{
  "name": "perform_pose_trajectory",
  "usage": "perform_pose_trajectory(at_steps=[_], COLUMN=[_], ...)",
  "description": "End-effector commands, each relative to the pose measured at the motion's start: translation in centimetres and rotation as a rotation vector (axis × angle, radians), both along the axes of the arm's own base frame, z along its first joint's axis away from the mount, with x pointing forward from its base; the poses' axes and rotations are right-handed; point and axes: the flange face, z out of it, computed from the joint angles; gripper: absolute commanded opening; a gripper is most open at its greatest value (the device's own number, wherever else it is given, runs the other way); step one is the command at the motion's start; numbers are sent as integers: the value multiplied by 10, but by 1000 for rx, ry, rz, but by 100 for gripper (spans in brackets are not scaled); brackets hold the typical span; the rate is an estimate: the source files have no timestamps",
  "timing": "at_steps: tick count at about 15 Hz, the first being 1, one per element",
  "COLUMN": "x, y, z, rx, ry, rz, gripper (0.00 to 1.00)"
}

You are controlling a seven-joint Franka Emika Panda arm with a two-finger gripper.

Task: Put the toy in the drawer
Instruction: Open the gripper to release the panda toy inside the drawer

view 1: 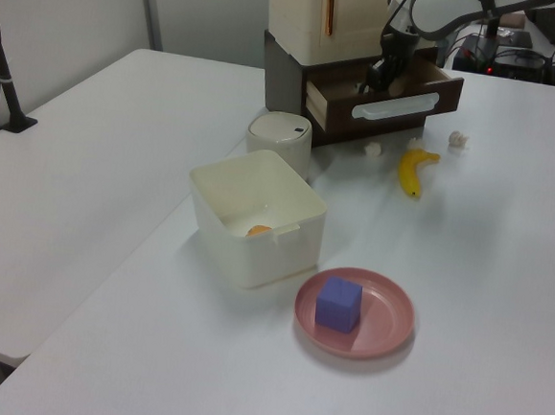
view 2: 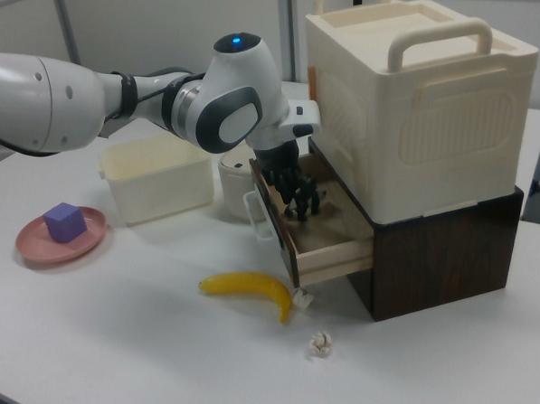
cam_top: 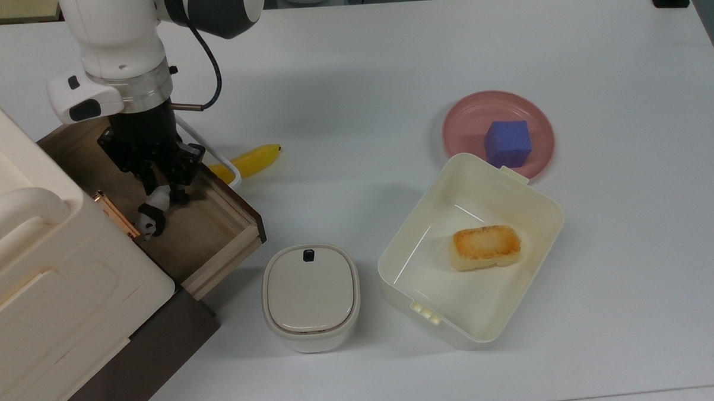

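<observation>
toy (cam_top: 150,218): black and white
drawer (cam_top: 215,229): light wood, dark brown front, white handle
banana (cam_top: 249,161): yellow
plate (cam_top: 467,113): pink
cube (cam_top: 507,143): blue-purple
bin (cam_top: 533,218): cream
bread (cam_top: 484,247): golden brown
gripper (cam_top: 163,186): black
table (cam_top: 388,63): white

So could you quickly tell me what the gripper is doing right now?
Gripper: shut on the toy, low inside the open drawer.

The tiny black-and-white panda toy (cam_top: 149,218) hangs head-down inside the open drawer (cam_top: 215,229), near its inner edge by the cabinet; the light-wood drawer juts toward the desk's middle, dark front panel outermost.
</observation>
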Motion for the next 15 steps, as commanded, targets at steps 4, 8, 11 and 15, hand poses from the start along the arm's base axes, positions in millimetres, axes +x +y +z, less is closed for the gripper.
perform_pose_trajectory(at_steps=[4,8,11,15], x=[6,5,2,-1], y=[-2,-2,0,8], z=[-11,-5,6,29], rx=[-14,-6,-3,28], ry=[-5,-8,-17,32], rz=[-18,-22,-24,-22], gripper=[100,100,100,100])
